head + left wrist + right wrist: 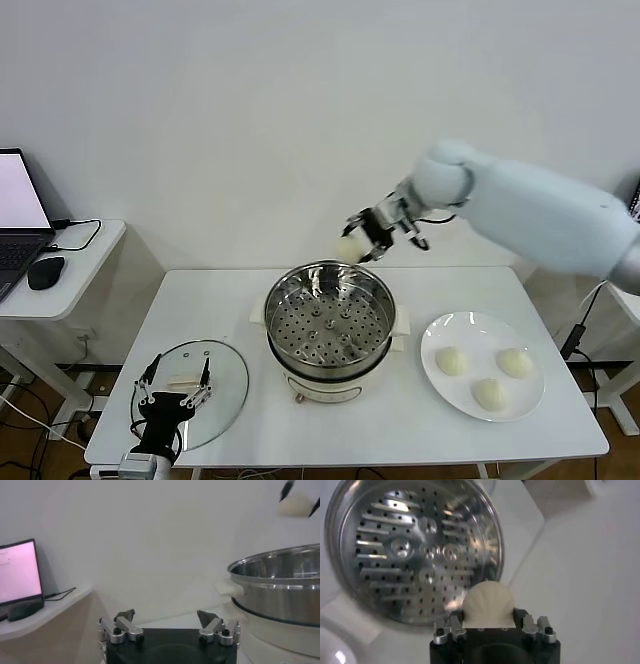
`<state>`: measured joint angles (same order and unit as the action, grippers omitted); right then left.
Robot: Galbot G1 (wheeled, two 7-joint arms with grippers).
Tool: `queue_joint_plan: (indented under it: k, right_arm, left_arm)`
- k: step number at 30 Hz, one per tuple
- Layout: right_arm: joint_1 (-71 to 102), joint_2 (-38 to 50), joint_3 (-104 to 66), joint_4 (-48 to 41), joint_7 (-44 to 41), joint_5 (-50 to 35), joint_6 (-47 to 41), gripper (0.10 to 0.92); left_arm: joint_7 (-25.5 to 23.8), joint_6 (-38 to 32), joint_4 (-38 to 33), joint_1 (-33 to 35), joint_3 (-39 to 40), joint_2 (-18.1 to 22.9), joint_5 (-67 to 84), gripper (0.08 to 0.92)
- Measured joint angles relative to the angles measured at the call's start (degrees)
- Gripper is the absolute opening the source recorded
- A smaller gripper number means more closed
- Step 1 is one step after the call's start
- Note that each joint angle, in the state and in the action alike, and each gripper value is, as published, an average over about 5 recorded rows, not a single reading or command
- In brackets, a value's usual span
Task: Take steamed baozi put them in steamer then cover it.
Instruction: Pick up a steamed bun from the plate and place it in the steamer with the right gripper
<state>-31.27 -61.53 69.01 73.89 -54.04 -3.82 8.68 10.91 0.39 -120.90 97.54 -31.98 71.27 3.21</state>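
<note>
Our right gripper (366, 237) holds 1 baozi (487, 603) above the steamer (329, 320)'s far rim, so we should centre over its tray, lower, then release; left gripper (172, 388) gapes wide.

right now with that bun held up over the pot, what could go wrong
The right gripper holds the small off-white dough bun above the far rim of the shiny round steel steamer, not its centre; released here it may hit the rim and roll off. Squeezing may also dent the soft bun.

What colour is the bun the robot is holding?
Off-white, creamy. The bun in the right gripper shows best in the right wrist view.
</note>
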Motion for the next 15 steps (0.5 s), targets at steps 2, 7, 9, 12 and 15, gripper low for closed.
queue_joint_plan:
  k: [2, 7, 9, 12, 15]
  right_arm:
    - [0.4, -1.8, 0.9, -0.7, 0.2, 1.8, 1.4, 0.606]
    - [1.8, -5.5, 2.3, -2.8, 0.5, 6.5, 4.9, 0.604]
    - [2.4, -6.7, 2.5, -3.9, 0.6, 8.5, 6.3, 0.605]
    - [3.2, -8.2, 2.9, -5.6, 0.7, 11.2, 8.3, 0.607]
    - [3.8, -9.3, 3.1, -7.1, 0.7, 13.5, 10.0, 0.608]
  left_arm:
    - [0.0, 0.0, 0.0, 0.1, -0.1, -0.1, -0.1, 0.823]
    - [-0.1, -0.2, -0.1, 0.6, 0.1, -0.3, -0.4, 0.823]
    - [-0.1, -0.3, -0.2, 0.7, 0.2, -0.2, -0.5, 0.823]
    - [-0.1, -0.5, -0.2, 1.0, 0.3, -0.1, -0.6, 0.823]
    - [-0.1, -0.7, -0.1, 1.1, 0.3, -0.1, -0.6, 0.823]
